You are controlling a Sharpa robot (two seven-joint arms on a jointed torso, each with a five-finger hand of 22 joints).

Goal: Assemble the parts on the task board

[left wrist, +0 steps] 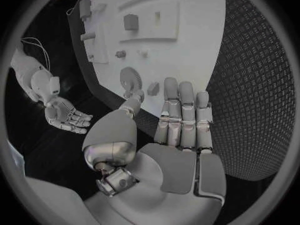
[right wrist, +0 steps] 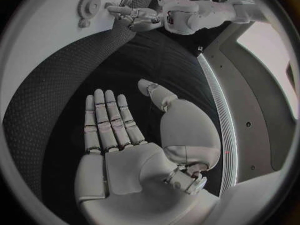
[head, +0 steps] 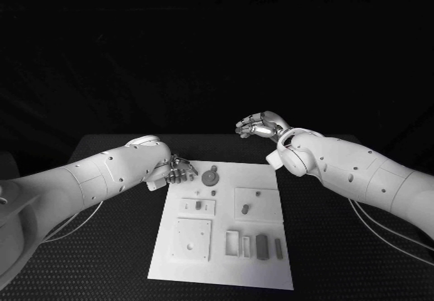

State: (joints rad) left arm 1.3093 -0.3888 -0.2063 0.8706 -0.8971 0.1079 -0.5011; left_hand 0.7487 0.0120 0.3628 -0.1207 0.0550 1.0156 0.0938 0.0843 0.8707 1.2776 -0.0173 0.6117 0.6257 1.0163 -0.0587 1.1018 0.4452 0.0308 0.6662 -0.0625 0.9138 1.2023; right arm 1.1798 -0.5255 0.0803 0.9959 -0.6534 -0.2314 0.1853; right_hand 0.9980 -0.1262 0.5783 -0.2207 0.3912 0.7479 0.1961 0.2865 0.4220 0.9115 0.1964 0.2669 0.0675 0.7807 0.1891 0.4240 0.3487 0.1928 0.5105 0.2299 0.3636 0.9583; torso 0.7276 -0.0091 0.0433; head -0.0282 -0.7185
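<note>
Task board (head: 262,263) lies flat mid-surface (head: 108,263), long side running away from the robot. Far end carries a round gear (head: 211,176) w/ toothed rim, lying flat near the board's far-left corner. Below it, small raised plates w/ little pegs and slots; near end has a square plate (head: 192,239) at left and a row of upright narrow blocks (head: 256,246) at right.

Left hand (head: 177,170) sits at the board's far-left edge, just beside the gear. In left wrist view the left hand (left wrist: 178,135) has fingers straight and side by side, thumb off to one side, palm bare: holds nothing, fingers apart from thumb. Fingertips reach toward the small block beside the gear but contact can't be told.

Right hand (head: 261,126) is raised beyond the board's far-right corner, well apart from the parts. Right wrist view shows the right hand (right wrist: 134,145) flat, fingers extended, thumb spread, nothing in it.
</note>
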